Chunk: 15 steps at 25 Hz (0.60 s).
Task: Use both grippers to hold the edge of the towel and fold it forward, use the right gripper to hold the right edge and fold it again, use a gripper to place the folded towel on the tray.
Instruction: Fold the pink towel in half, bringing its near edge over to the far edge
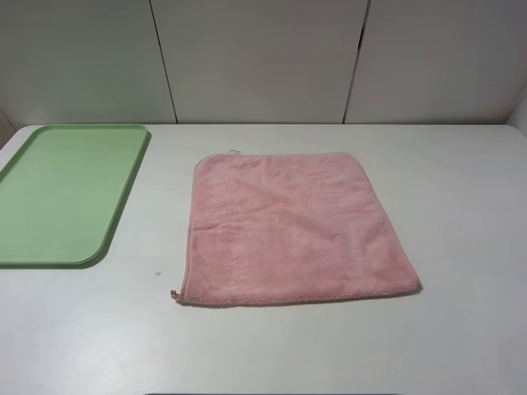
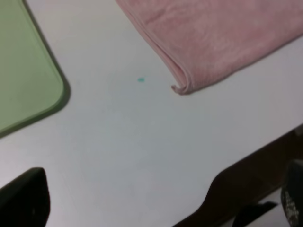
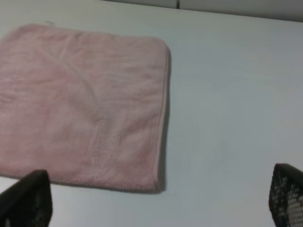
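Lying flat and unfolded on the surface point(image 1: 461, 206), seen from high up, the towel point(image 1: 292, 226) is showing no fold done yet, with the tray point(image 1: 66, 189) sitting apart beside it; all three steps are waiting. The left fingers point(image 2: 23, 201) are standing wide apart, gripping nothing, a towel corner point(image 2: 182, 85) lying well ahead of them. The right fingers point(image 3: 26, 198) are likewise standing wide and bare, the towel's edge point(image 3: 163, 109) lying ahead, untouched.

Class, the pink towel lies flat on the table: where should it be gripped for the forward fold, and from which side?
Grip the near hem of the towel by its two front corners, coming down from the near side. It lies flat and spread, so likely only that thin edge offers purchase.
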Each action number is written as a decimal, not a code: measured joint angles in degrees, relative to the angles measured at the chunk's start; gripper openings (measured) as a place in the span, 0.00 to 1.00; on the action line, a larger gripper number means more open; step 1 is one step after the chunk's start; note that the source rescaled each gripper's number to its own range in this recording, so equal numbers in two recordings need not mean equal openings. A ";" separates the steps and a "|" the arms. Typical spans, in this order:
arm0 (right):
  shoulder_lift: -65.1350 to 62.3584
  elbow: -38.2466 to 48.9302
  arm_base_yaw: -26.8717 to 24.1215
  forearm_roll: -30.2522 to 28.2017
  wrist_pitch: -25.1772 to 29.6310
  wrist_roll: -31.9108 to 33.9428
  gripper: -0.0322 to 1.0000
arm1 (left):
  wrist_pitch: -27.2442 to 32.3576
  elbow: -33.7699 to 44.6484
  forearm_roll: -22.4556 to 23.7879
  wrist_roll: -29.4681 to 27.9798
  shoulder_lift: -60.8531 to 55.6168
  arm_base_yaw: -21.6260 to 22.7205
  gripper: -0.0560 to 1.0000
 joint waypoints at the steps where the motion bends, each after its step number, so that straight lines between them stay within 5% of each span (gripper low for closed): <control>1: 1.10 -0.92 0.68 -0.05 0.14 -0.42 1.00 | -0.01 -0.55 0.60 0.40 1.26 -0.92 0.98; 8: 9.08 -5.57 6.51 -0.22 0.69 -3.81 1.00 | 0.80 -4.50 5.56 2.62 11.73 -10.60 0.98; 15: 16.95 -6.24 11.67 -0.45 0.96 -12.72 1.00 | 1.08 -6.45 15.58 4.82 21.34 -19.93 0.98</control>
